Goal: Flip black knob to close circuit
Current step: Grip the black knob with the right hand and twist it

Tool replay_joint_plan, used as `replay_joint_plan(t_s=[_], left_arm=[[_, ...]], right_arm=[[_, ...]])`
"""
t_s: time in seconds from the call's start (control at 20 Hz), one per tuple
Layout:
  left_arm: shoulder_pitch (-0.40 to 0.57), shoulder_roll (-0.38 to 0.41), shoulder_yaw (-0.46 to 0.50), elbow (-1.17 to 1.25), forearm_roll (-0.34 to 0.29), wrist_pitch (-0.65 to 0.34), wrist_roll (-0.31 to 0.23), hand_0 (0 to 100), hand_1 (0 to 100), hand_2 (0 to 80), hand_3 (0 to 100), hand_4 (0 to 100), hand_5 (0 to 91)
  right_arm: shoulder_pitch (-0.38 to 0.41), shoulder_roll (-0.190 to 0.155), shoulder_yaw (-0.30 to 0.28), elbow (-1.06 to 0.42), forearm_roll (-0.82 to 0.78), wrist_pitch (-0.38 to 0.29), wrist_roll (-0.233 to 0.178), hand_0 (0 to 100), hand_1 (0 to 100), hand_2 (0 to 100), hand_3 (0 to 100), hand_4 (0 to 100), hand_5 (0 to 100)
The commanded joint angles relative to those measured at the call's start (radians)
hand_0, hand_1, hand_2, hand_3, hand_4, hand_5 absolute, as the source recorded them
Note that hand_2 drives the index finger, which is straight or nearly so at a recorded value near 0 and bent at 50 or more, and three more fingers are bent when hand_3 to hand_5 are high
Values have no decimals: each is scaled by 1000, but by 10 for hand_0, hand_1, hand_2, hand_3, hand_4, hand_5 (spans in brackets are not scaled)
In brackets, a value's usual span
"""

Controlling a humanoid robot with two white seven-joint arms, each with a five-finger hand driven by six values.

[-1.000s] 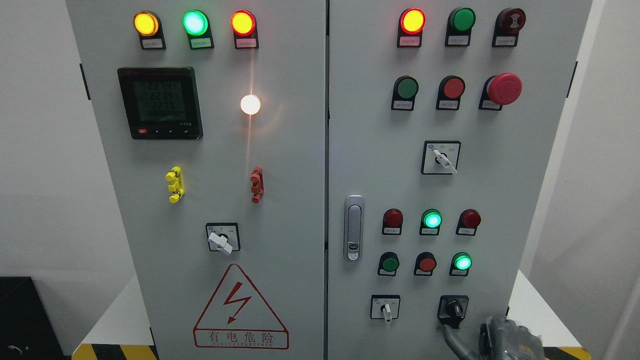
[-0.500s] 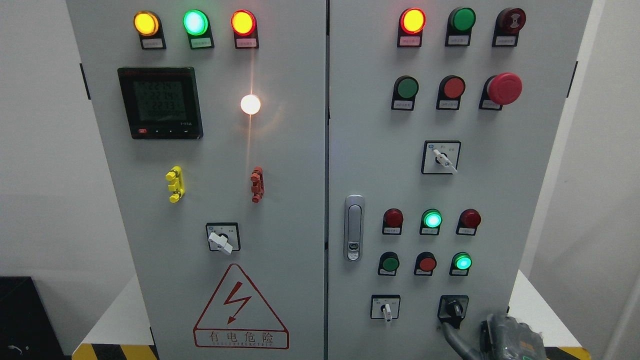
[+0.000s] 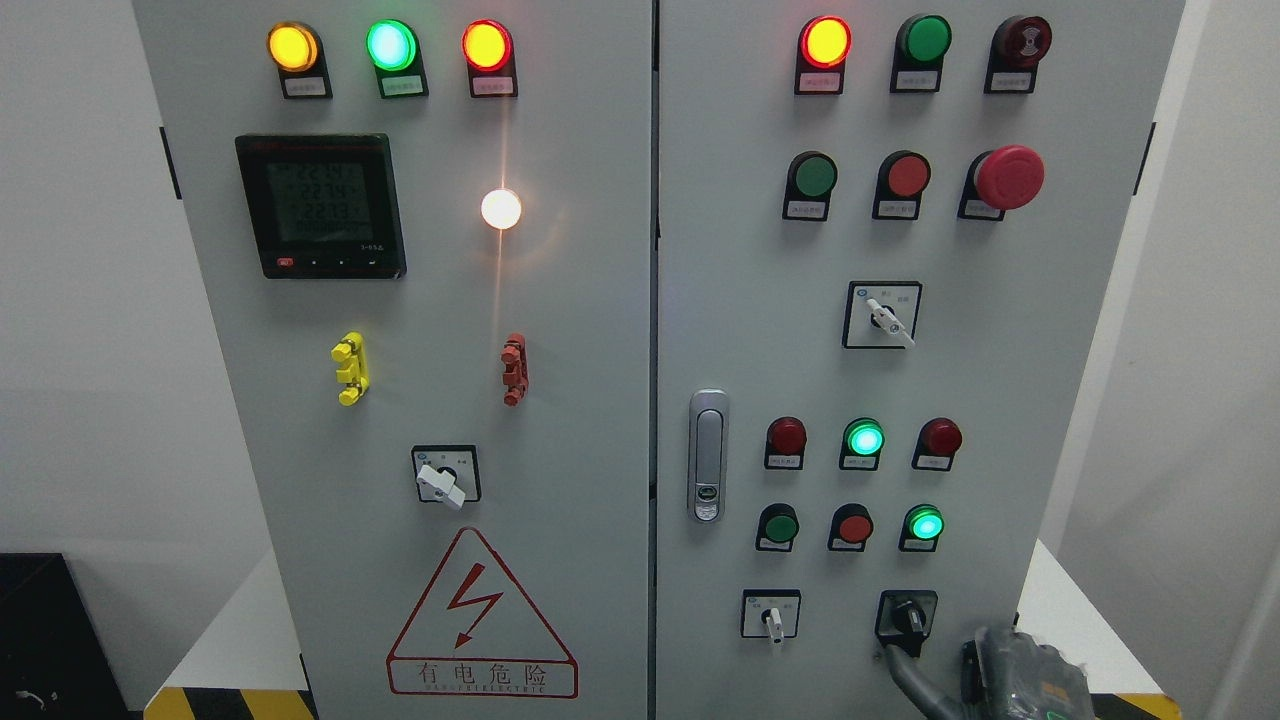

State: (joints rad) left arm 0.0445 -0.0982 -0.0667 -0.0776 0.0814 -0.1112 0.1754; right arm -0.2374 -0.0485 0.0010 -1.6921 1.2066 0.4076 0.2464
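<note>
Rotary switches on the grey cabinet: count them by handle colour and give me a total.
White-handled rotary switches: 3
Black-knob rotary switch: 1
Total: 4

You saw a plain white wall (image 3: 70, 300) to the left of the grey cabinet (image 3: 580, 330) and another pale wall (image 3: 1190, 400) to its right. The cabinet stood on a white platform (image 3: 235, 640) with a yellow-black striped edge (image 3: 225, 703). A black box (image 3: 45, 630) sat lower left of the cabinet.
</note>
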Motion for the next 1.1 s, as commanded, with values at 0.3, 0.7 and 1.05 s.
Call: replay_joint_plan(t_s=[0.3, 0.7, 1.05], left_arm=[[0, 0, 1, -1, 0, -1, 0, 120, 556, 0, 0, 0, 0], [0, 0, 1, 1, 0, -1, 0, 120, 556, 0, 0, 0, 0], [0, 0, 1, -1, 0, -1, 0, 120, 556, 0, 0, 0, 0]], right_arm=[[-7, -14, -32, 0, -10, 2, -7, 0, 4, 925, 1000, 987, 991], [-5, -17, -47, -4, -13, 2, -7, 0, 3, 922, 1000, 989, 992], [-5, -17, -50, -3, -15, 0, -9, 0, 2, 922, 1000, 988, 993]])
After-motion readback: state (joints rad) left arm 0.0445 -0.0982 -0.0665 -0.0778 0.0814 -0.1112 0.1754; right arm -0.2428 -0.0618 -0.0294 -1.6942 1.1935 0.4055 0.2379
